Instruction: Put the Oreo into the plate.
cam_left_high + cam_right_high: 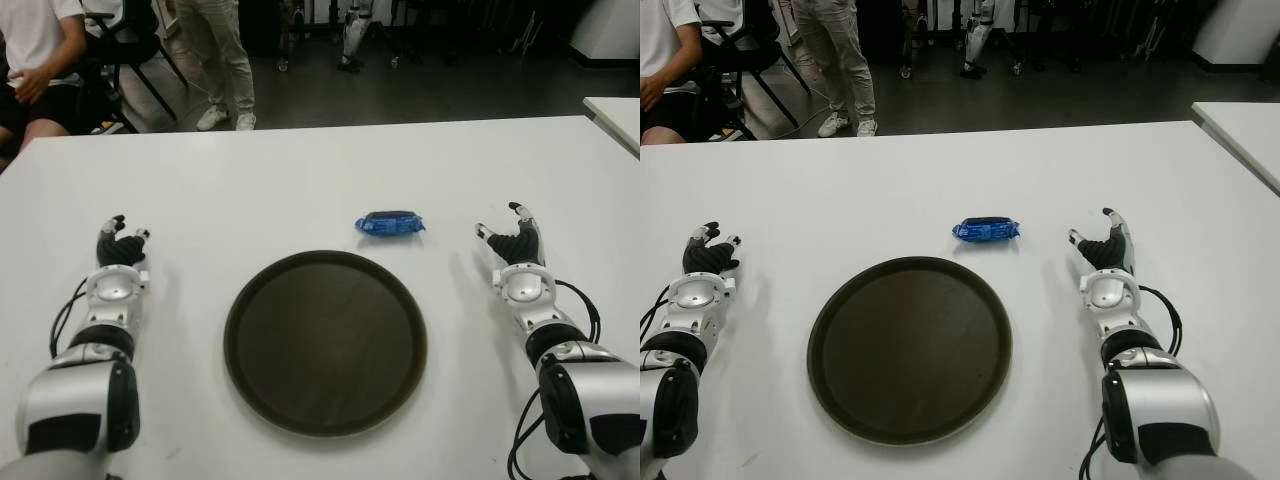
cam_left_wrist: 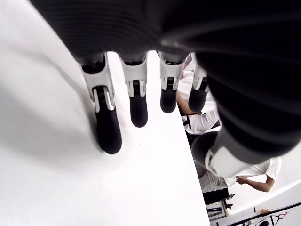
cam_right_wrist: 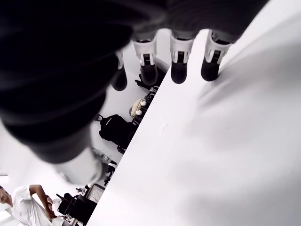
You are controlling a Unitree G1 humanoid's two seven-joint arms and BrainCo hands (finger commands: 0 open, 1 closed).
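Oreo: I saw the blue Oreo pack lying flat on the white table, just beyond the plate's far rim and apart from it.
Plate: the dark round plate sat between my two hands, bare inside.
Right hand: my right hand showed on the table to the right of the pack, its fingers loosely extended and slightly apart, holding nothing; the pack lay to the left of those fingertips, well apart.
Left hand: my left hand showed left of the plate, fingers relaxed and a little apart, empty.
Path: I saw only bare tabletop between the right fingertips and the pack.
Surroundings: past the far table edge, one person sat on a chair and another stood; a second white table showed at far right.
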